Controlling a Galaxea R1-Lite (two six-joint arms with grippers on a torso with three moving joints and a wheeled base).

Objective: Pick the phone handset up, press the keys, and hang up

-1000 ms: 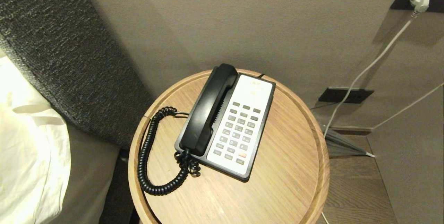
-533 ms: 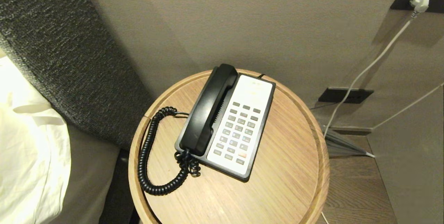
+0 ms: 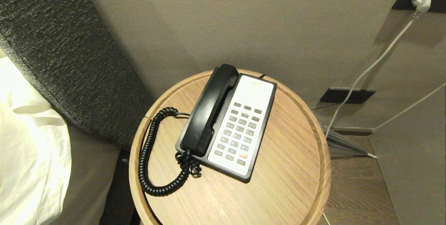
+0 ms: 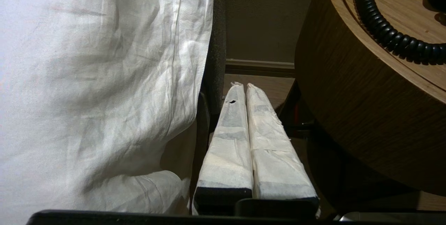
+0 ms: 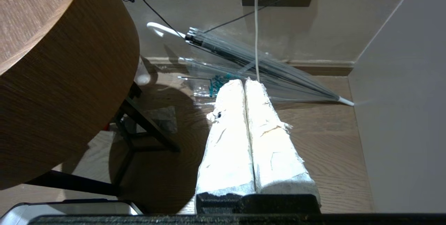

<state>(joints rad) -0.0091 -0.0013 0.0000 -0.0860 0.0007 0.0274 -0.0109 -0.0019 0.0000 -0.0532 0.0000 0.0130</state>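
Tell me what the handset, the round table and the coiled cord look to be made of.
The phone handset: smooth black moulded plastic, by its soft sheen. The round table: light wood or wood veneer with a matte finish; straight grain lines show across top and side. The coiled cord: black, probably rubbery or vinyl sheathing, slightly glossy on its coils.

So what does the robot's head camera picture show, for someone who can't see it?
A black phone handset rests in its cradle on a phone base with grey keys, on a round wooden table. Its coiled cord loops beside it. No claw shows.
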